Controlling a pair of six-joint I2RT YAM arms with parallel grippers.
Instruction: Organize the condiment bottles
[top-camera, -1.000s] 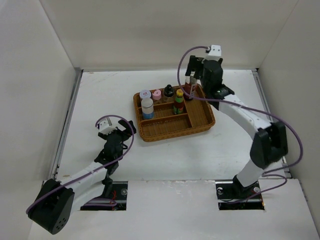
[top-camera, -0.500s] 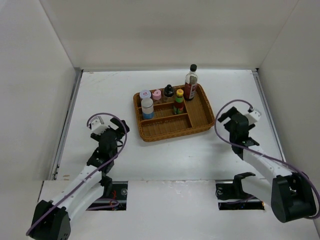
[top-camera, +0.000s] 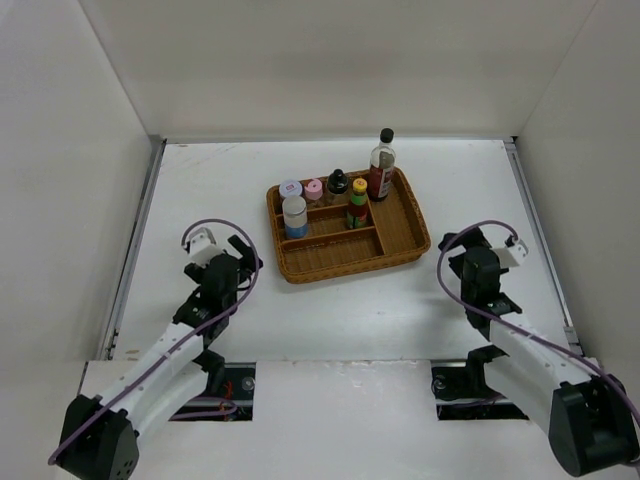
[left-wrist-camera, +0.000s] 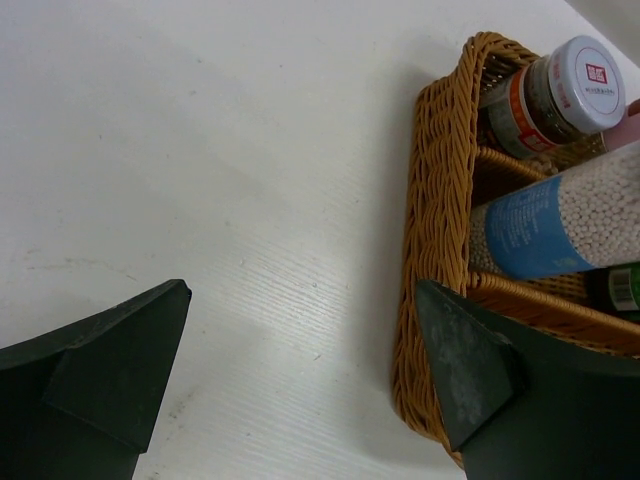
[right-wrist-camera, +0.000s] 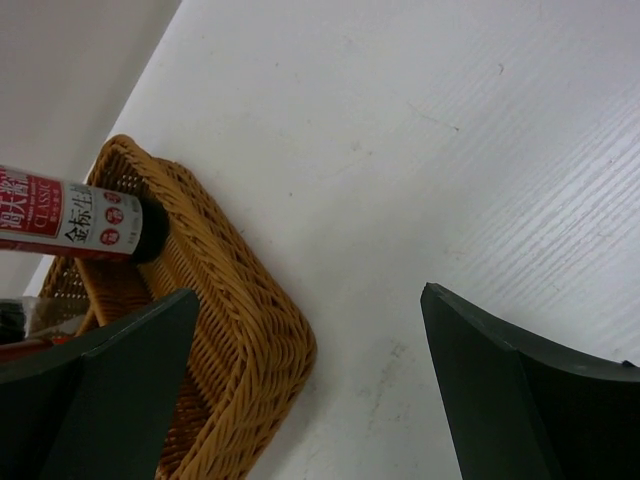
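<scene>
The six condiment bottles stand in the brown wicker tray (top-camera: 405, 240). Along its back row are the purple-white shaker (top-camera: 290, 188), pink shaker (top-camera: 314, 189), black shaker (top-camera: 337, 182) and the tall dark red bottle (top-camera: 381, 165). The grey-lidded jar (top-camera: 295, 216) and the yellow-capped sauce (top-camera: 358, 203) stand in front of them. My left gripper (top-camera: 245, 252) hangs open left of the tray, nothing between its fingers. My right gripper (top-camera: 458, 243) is open right of the tray, also empty. The left wrist view shows the jar (left-wrist-camera: 560, 225) and purple-white shaker (left-wrist-camera: 585, 80); the right wrist view shows the tall bottle (right-wrist-camera: 75, 225).
White walls close in the table on the left, back and right. The tray's left wall (left-wrist-camera: 430, 200) lies just beyond my left gripper (left-wrist-camera: 302, 285). The tray's near right corner (right-wrist-camera: 230, 290) sits just left of my right gripper (right-wrist-camera: 310, 290). The tray's front compartments hold nothing.
My right arm left the tall dark red bottle standing in the tray's back right corner and drew back to the tray's right side. My left arm pulled back slightly toward its base.
</scene>
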